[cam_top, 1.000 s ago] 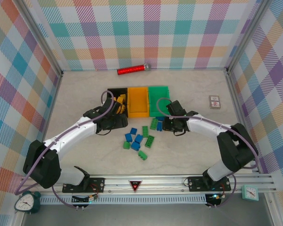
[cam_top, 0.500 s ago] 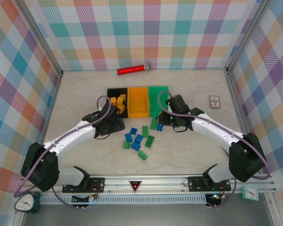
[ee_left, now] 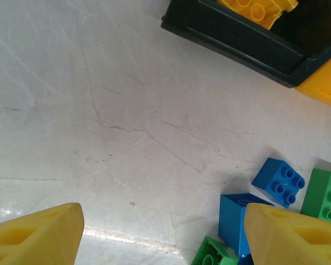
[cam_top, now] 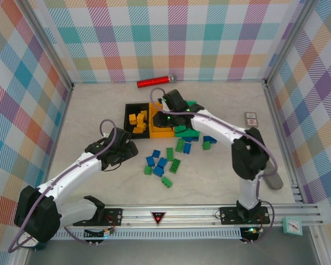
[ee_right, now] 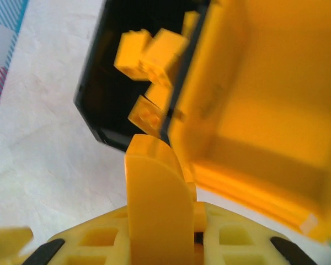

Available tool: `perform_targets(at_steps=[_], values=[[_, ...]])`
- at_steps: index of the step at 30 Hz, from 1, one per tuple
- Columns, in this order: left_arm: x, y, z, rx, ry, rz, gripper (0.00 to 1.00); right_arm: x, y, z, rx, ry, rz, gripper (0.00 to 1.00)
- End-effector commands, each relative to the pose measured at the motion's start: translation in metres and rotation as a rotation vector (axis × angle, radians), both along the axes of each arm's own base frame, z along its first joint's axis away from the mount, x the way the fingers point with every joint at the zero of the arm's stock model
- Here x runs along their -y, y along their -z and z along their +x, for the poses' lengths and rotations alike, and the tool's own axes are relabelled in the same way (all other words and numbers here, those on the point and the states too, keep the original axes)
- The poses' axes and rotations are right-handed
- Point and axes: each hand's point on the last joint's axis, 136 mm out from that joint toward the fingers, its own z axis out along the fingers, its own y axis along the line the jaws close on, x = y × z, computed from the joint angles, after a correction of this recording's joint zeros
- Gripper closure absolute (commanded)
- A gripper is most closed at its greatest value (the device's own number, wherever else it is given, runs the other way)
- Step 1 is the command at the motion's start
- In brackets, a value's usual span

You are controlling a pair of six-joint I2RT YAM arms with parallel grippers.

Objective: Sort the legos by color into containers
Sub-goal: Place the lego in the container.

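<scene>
The three joined containers stand at the back centre: black bin (cam_top: 131, 110) with yellow bricks (cam_top: 137, 118) in it, yellow-orange bin (cam_top: 161, 128), and green bin (cam_top: 191, 104) partly under my right arm. Blue and green legos (cam_top: 161, 164) lie loose in front, with more (cam_top: 208, 141) to the right. My right gripper (cam_top: 164, 112) hovers over the wall between the black bin (ee_right: 96, 105) and the yellow-orange bin (ee_right: 276, 94); it (ee_right: 157, 146) is closed on a yellow brick. My left gripper (cam_top: 127, 148) is open over bare table, left of the blue bricks (ee_left: 279, 181); it (ee_left: 163, 237) holds nothing.
A red cylinder (cam_top: 154, 82) lies by the back wall. A small white card box (cam_top: 251, 119) sits at the right. Checked walls close in three sides, and a metal rail (cam_top: 165, 212) runs along the near edge.
My right gripper has swung from the bricks before the green bin up and left, over the yellow-orange bin. My left gripper has drawn back from the black bin. The loose bricks in view stayed in place.
</scene>
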Motion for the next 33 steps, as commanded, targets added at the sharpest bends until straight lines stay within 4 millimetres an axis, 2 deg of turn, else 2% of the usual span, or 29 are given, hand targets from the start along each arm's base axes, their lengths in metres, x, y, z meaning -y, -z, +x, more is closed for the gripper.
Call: perform_targets(at_steps=[1,5,7,8,9,11,15,19,23,28,33], values=[[-0.014,0.01,-0.019,-0.074,-0.037,0.035,0.24,-0.036,-0.006,0.004,0.012,-0.084,0.013,0.83],[-0.016,0.015,-0.028,-0.109,-0.038,0.036,0.24,-0.066,0.002,0.022,0.021,-0.106,0.01,0.79],[-0.014,0.016,-0.029,-0.107,-0.033,0.025,0.24,-0.075,0.005,0.027,0.017,-0.113,-0.002,0.67],[-0.014,0.015,-0.03,-0.103,-0.029,0.02,0.24,-0.078,0.006,0.029,0.011,-0.115,-0.008,0.58],[-0.013,0.014,-0.03,-0.103,-0.021,0.017,0.24,-0.08,0.005,0.03,0.009,-0.118,-0.009,0.52],[-0.009,0.011,-0.029,-0.099,0.011,0.01,0.23,-0.08,0.0,0.028,0.02,-0.121,-0.007,0.48],[0.004,0.006,-0.023,-0.084,0.088,-0.021,0.23,-0.07,-0.009,0.021,0.042,-0.115,-0.012,0.46],[0.028,0.007,-0.016,-0.068,0.173,-0.091,0.24,-0.048,-0.015,0.006,0.059,-0.099,-0.028,0.46],[0.056,0.003,-0.009,-0.039,0.272,-0.135,0.25,-0.011,-0.011,-0.016,0.073,-0.054,-0.071,0.46],[0.089,-0.004,-0.004,-0.005,0.389,-0.139,0.26,0.041,0.01,-0.048,0.034,0.015,-0.135,0.46],[0.113,-0.007,0.0,0.004,0.487,-0.096,0.27,0.088,0.04,-0.076,-0.022,0.094,-0.205,0.46]])
